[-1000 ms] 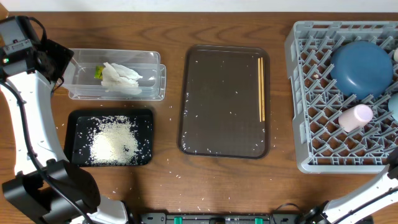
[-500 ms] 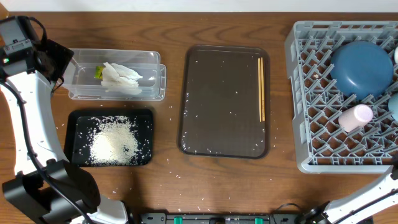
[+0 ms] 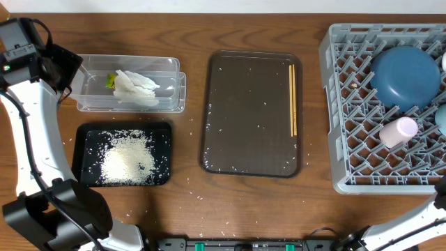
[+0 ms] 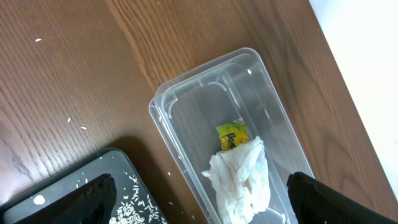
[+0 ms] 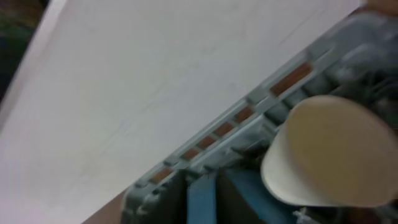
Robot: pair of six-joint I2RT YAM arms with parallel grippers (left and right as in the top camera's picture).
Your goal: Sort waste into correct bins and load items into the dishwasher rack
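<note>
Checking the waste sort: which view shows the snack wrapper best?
Left wrist: the snack wrapper lies in the clear tub, yellow-green face up, touching the tissue. Overhead shows only a green sliver of it beside the tissue. Right wrist doesn't show it.

The dish (image 3: 405, 77) is dark blue, the cup (image 3: 398, 131) pink, the lattice rack (image 3: 362, 29) grey, the rice (image 3: 129, 159) white, its tray (image 3: 87, 139) black, the desk (image 3: 244, 28) brown wood-grain.
</note>
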